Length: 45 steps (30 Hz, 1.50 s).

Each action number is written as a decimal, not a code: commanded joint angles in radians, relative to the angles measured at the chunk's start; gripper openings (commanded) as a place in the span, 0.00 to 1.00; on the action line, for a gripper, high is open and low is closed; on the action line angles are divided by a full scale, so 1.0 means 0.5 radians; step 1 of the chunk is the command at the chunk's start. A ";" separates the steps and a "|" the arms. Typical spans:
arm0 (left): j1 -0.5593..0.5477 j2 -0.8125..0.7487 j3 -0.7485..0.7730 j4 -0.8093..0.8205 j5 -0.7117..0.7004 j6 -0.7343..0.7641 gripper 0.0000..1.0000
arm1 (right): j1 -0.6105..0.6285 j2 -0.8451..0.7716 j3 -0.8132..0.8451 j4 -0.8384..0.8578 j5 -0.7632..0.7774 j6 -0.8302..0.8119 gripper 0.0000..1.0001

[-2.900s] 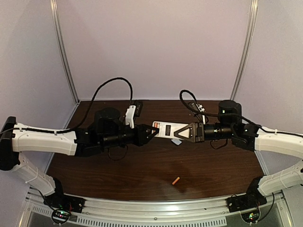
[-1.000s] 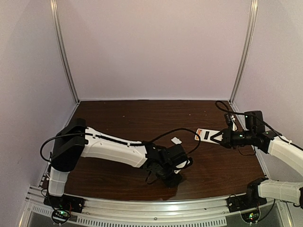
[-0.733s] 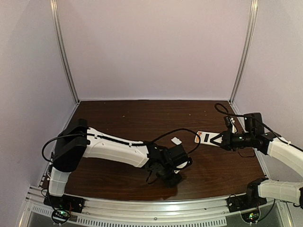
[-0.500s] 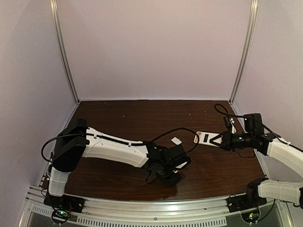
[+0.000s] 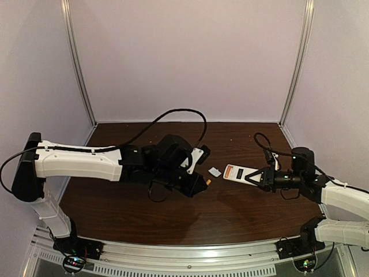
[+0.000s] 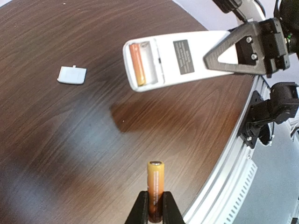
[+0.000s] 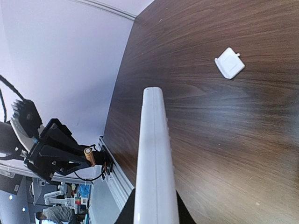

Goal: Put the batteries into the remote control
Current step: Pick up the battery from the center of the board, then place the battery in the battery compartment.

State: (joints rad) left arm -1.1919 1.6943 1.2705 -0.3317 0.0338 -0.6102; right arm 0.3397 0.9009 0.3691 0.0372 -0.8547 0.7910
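Two arms extended inward | left gripper (image 6: pixel 155 206) pinching battery (image 6: pixel 155 183) by its end | right gripper (image 5: pixel 254 176) clamping remote control (image 5: pixel 237 173)

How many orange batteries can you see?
2. One battery lies inside the remote control, which the right gripper holds; the other battery is pinched in the left gripper. None seems hidden.

White arms (image 5: pixel 81 163), black wrists (image 5: pixel 168 154), perhaps LEDs (image 5: pixel 74 264)

Dark wood table (image 5: pixel 144 208); small white cover (image 5: pixel 214 172) lying flat (mid-table).
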 commanded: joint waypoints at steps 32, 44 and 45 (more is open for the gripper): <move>0.084 0.068 0.100 0.082 -0.033 -0.347 0.00 | 0.683 0.282 -0.115 0.911 0.344 0.433 0.00; 0.117 0.116 0.122 0.064 -0.025 -0.349 0.00 | 0.738 0.281 -0.146 0.980 0.365 0.473 0.00; 0.117 0.123 0.131 0.061 -0.020 -0.344 0.00 | 0.739 0.288 -0.147 0.985 0.366 0.473 0.00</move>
State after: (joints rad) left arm -1.1385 1.7287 1.2999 -0.3103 0.0319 -0.7856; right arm 0.6964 1.0401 0.3077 0.4698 -0.6895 1.0218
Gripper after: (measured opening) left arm 0.078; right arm 0.174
